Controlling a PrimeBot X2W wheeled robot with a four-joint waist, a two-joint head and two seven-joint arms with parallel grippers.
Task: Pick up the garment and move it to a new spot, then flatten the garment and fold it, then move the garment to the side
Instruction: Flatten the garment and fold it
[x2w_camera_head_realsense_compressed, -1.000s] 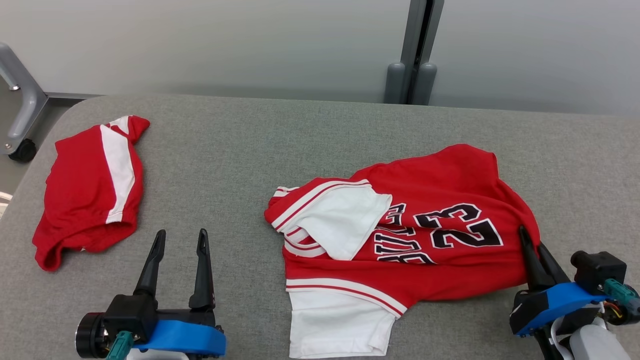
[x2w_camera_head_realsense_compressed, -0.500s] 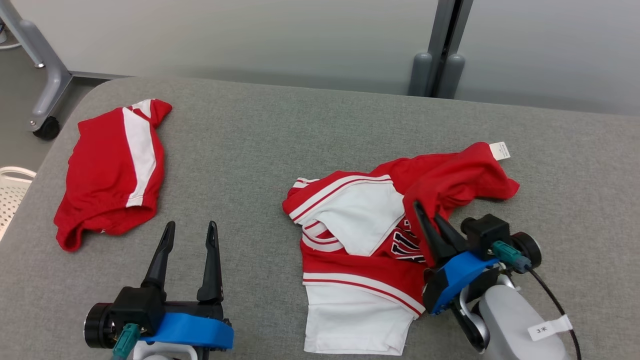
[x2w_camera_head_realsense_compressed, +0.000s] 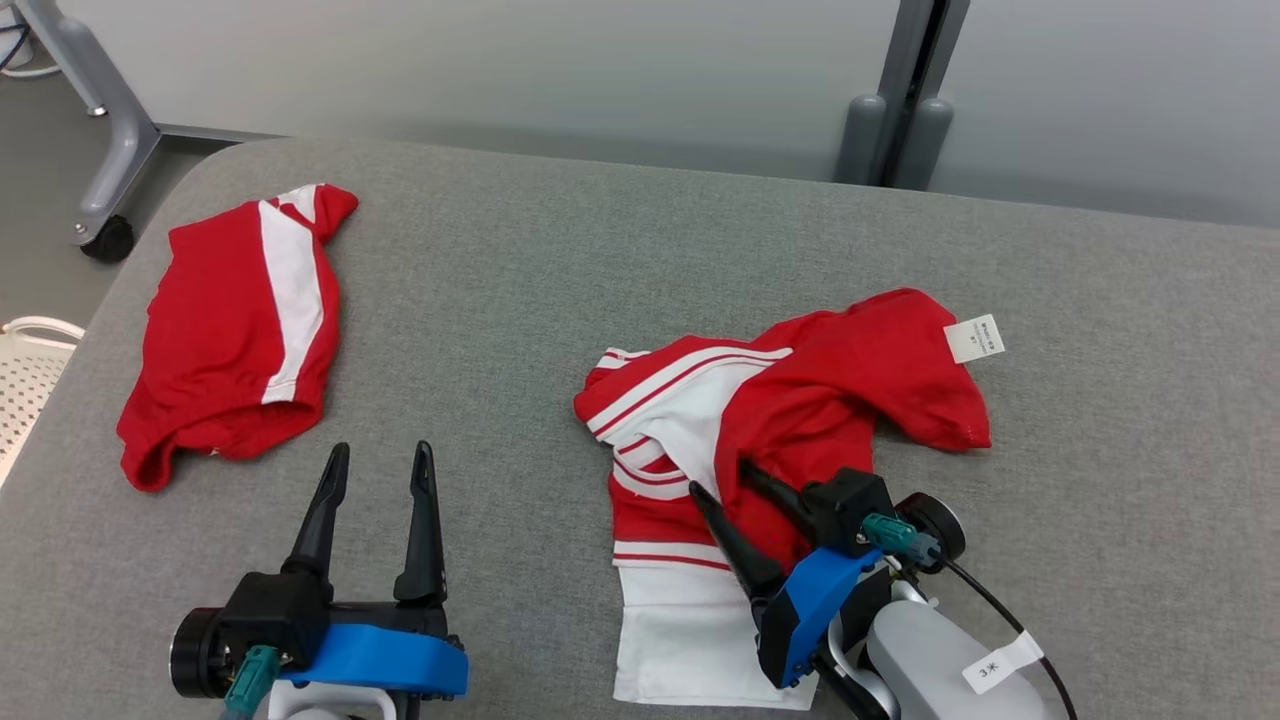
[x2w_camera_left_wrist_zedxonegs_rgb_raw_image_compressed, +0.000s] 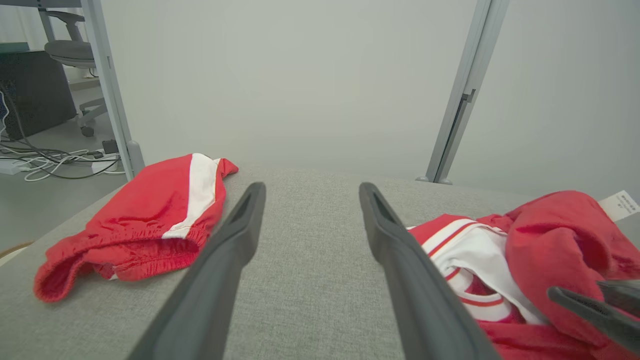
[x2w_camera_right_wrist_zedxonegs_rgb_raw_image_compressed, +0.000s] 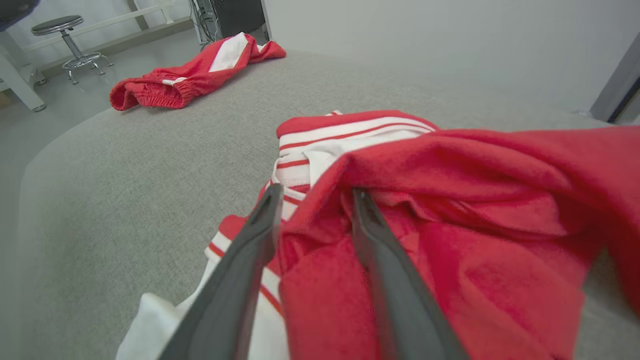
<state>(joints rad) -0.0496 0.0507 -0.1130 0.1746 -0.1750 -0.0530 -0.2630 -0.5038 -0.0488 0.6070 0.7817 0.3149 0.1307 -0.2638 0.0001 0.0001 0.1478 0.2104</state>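
Over the near edge of the garment (x2w_camera_head_realsense_compressed: 860, 385) our right hand (x2w_camera_head_realsense_compressed: 720, 477) sits parted astride a red fold, and we judge folding unfinished, the sideways move pending.

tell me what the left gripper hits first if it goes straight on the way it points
Likely nothing: the left gripper points over bare grey table, between the red shorts and the jersey. The way looks free to the far edge, then the pale wall; depth is unclear.
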